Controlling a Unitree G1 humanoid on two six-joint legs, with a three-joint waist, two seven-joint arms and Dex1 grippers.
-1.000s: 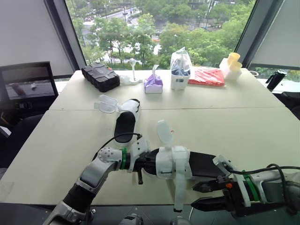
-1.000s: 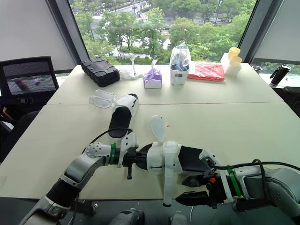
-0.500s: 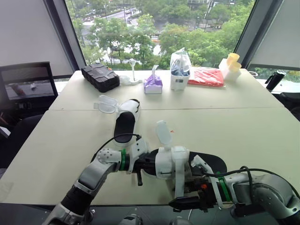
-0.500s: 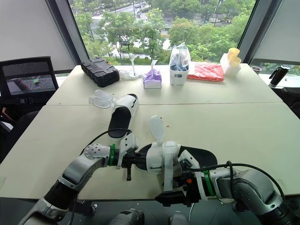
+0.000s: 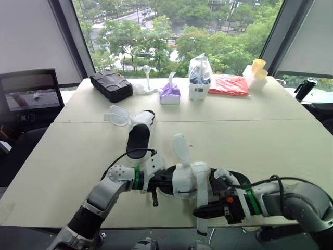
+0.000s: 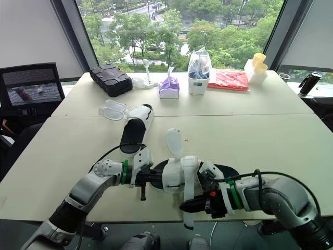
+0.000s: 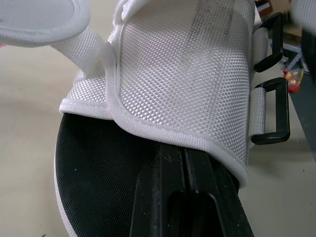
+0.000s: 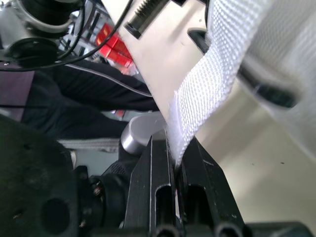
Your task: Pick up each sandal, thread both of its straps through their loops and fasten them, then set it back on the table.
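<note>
The near sandal (image 5: pixel 190 179), black footbed with white straps, lies at the table's front edge. My left gripper (image 5: pixel 157 180) is shut at its toe end; in the left wrist view the fingers (image 7: pixel 163 177) lie on the sole under the white upper, beside two black loops (image 7: pixel 270 111). One long white strap (image 5: pixel 201 205) hangs over the table edge, and my right gripper (image 5: pixel 202 211) is shut on it, the webbing (image 8: pixel 197 98) pinched between its fingers. A shorter strap (image 5: pixel 181 147) stands up unfastened. The second sandal (image 5: pixel 139 134) lies farther back with its straps open.
Along the far side of the table stand a black case (image 5: pixel 111 85), a purple tissue pack (image 5: pixel 170 92), a clear bag (image 5: pixel 200 77), a red packet (image 5: pixel 229 85) and yellow cups (image 5: pixel 258 69). A chair (image 5: pixel 28 96) stands at the left.
My right gripper, open at the front right a second ago, swung left to the hanging strap and shut on it. The left gripper and sandal stayed put.
</note>
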